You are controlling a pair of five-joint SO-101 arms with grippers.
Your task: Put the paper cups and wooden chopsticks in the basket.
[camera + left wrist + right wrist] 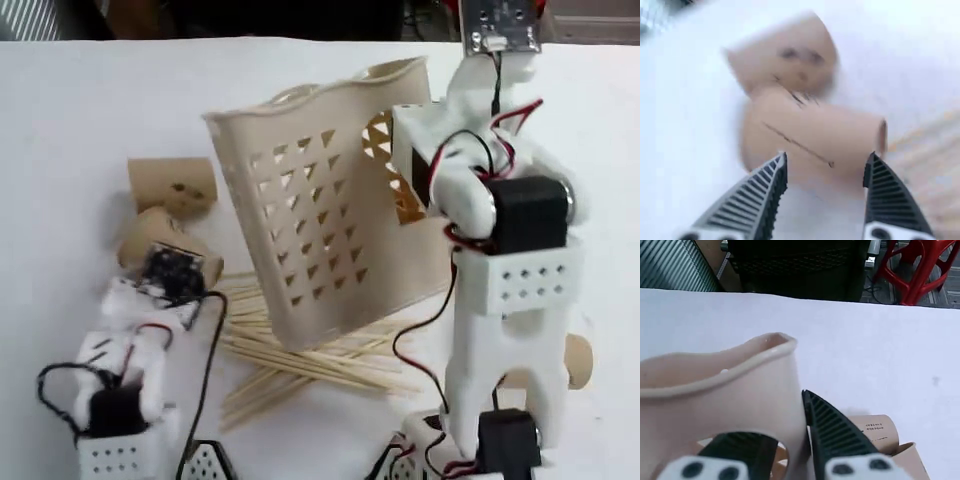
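Left gripper: spread open astride brown paper cup lying sideways on white table | right gripper: clamped on wall of tilted cream perforated plastic basket | thin wooden chopsticks: strewn under basket | cup to be pinched mid-body, gently, crushing avoided.
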